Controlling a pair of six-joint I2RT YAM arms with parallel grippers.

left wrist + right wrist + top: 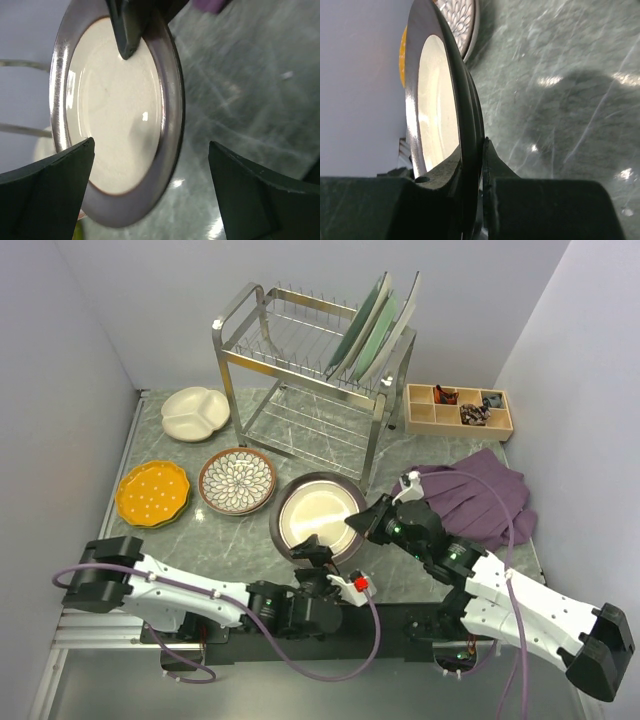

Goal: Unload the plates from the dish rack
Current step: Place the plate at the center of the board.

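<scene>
Fingers (496, 167) of right gripper (355, 522) clenched on the rim of the dark-rimmed cream plate (432, 100), one pad on the cream face, the other against the underside. Rim seated deep between the pads, seen edge-on from the right wrist. Grasp taken at the plate's right edge in the overhead view.

Fingers (50, 190) of left gripper (151, 145) spread wide, grasping nothing, one on each side of the plate's near edge. One pad overlapping the rim in the left wrist view; touching or just short of it, impossible to tell. Tip of a right-gripper finger visible at the far side of that same rim.

Held plate low over the green marble table (250, 540), just in front of the dish rack (300, 372) and close to its front right leg; resting on the surface or held slightly above it, not clear.

Upright at the right end of the rack's top tier: grey-blue plate (358, 322), pale green plate (380, 335), white plate (408, 305), leaning together.

Flat on the table, left of the held plate: brown petal-patterned plate (237, 480), then orange-yellow dotted plate (152, 492); cream divided plate (195, 412) farther back, beside the rack's left legs.

Right of the rack: wooden compartment tray (458, 410), and nearer the arms a crumpled purple cloth (480, 495).
</scene>
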